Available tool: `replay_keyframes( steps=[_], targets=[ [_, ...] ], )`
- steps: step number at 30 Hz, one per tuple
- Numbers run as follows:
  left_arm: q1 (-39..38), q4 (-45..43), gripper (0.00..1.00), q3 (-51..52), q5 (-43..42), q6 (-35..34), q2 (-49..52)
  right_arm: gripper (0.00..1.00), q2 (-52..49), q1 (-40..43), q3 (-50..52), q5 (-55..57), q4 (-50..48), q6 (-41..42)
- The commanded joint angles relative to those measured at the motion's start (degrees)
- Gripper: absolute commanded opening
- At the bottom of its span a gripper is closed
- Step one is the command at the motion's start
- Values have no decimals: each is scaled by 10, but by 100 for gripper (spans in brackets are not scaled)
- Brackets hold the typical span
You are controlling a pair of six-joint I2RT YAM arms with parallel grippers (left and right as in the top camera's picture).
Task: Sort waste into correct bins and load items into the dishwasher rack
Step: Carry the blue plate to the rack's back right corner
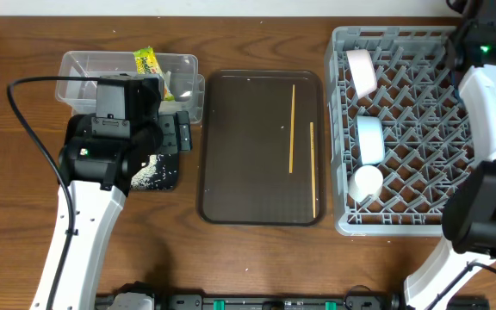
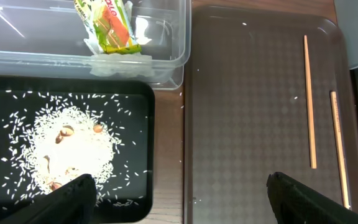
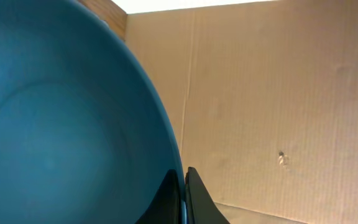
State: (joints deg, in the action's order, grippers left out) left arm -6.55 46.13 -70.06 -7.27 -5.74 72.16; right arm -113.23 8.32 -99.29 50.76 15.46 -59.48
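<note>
**Wooden table, sorting station: items as we find them**

Brown wooden table (image 1: 257,258) carries every entry; we list from the robot's left. Clear plastic rectangular tub (image 1: 84,65), far left, holds a yellow-green printed snack wrapper (image 2: 107,25) lying on crumpled white tissue (image 2: 122,61); shallow black rectangular tray (image 2: 135,124), just beside the tub, holds loose white rice scraps (image 2: 73,146), heaped, with strays around. Left gripper (image 2: 180,183) hangs over that tray's right edge, fingers spread wide, nothing between them. Dark brown serving tray (image 1: 248,146), centre, bears two thin wooden chopsticks (image 1: 293,127), apart and roughly parallel. Large grey plastic lattice rack (image 1: 420,129), right, holds a white bowl (image 1: 362,71), a light blue bowl (image 1: 369,138) and a small pale cup (image 1: 367,181), in a column along its left side. Right gripper (image 3: 183,175) is pinched onto the rim of a large dark blue plate (image 3: 55,124), seen against a cardboard wall (image 3: 278,93); we cannot place the plate relative to the rack.
</note>
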Motion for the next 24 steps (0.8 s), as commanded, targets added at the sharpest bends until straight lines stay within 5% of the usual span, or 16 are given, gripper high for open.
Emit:
replay_keyframes(
  steps=[1, 14, 24],
  targets=[
    [0, 1, 90, -10, 7, 4, 1, 1, -21, -10, -2, 25, 6, -6],
    [0, 1, 90, -10, 7, 4, 1, 2, -30, -47, -2, 28, 12, 23],
    [0, 1, 90, -10, 7, 4, 1, 36, -30, -73, -2, 26, 12, 30]
  ],
)
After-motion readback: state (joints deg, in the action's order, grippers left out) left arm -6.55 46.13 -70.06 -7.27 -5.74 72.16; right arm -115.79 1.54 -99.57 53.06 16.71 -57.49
